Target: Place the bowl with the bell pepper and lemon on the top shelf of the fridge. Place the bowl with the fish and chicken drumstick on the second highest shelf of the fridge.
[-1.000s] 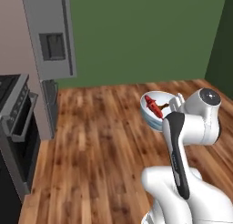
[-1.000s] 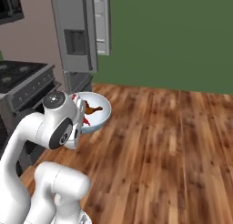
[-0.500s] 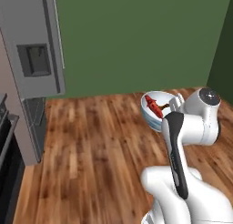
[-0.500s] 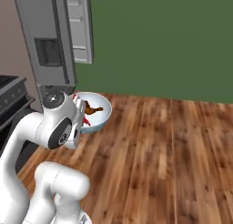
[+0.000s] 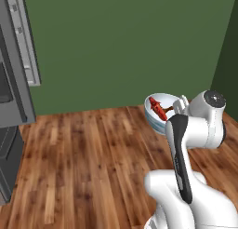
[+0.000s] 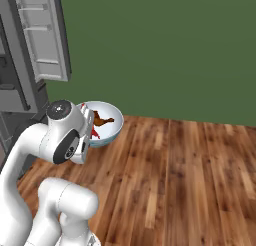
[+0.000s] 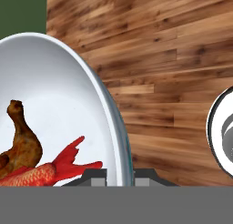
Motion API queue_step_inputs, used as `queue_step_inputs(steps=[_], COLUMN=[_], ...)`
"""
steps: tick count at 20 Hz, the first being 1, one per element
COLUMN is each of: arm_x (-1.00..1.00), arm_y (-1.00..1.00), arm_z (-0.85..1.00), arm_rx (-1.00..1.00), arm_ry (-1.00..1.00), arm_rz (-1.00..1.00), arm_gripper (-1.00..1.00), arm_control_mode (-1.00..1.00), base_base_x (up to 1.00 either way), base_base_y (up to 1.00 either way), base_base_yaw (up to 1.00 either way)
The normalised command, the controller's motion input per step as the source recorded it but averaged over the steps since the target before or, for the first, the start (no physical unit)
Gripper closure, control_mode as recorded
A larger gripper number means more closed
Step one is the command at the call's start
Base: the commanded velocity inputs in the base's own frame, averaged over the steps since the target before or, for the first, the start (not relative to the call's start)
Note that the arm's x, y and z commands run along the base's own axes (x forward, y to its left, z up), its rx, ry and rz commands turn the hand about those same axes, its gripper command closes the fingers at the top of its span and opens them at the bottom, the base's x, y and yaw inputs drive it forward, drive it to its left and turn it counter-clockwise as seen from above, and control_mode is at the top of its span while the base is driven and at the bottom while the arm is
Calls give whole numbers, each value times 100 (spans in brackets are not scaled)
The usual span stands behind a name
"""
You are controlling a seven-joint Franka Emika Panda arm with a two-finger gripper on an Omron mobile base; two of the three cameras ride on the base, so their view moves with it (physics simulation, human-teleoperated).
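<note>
A: How is the claw (image 7: 119,175) now?

B: It is nearly closed, and the rim of the bowl (image 7: 68,104) stands between its two tips. So it pinches the bowl by the rim and carries it in the air over the wooden floor (image 7: 173,59).

A: What is in the bowl?

B: The fish (image 7: 45,170) and the drumstick (image 7: 22,141), lying together. The fish lies flat with its tail toward the rim where the claw holds; the drumstick is just behind the fish, its thin end pointing up in the hand view.

A: And where is the fridge from the bowl?

B: In the right base view the bowl (image 6: 102,122) hangs in front of the arm, and the fridge door (image 6: 42,37) with its racks is to the left of the bowl and higher. In the left base view the bowl (image 5: 160,112) is far to the right of the fridge (image 5: 14,70). I judge the bowl must still travel left and up to reach the second shelf.

A: Can you see that shelf?

B: No, the inside of the fridge is cut off at the edges, so I cannot tell the shelves apart. The head of the fish is also cut off in the hand view.
</note>
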Motion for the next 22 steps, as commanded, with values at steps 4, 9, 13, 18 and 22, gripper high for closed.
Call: queue_step_inputs(steps=[4, 9, 13, 18, 22], arm_x=[0, 0, 0, 0, 0], arm_y=[0, 0, 0, 0, 0], arm_z=[0, 0, 0, 0, 0], arm_rx=[0, 0, 0, 0, 0], arm_ry=[0, 0, 0, 0, 0], arm_rz=[0, 0, 0, 0, 0], arm_gripper=[100, 100, 100, 100, 100], arm_control_mode=[100, 100, 100, 100, 100], base_base_x=[100, 100, 100, 100, 79], base_base_y=[-66, -65, -62, -56, -37], base_base_yaw=[0, 0, 0, 3, 47])
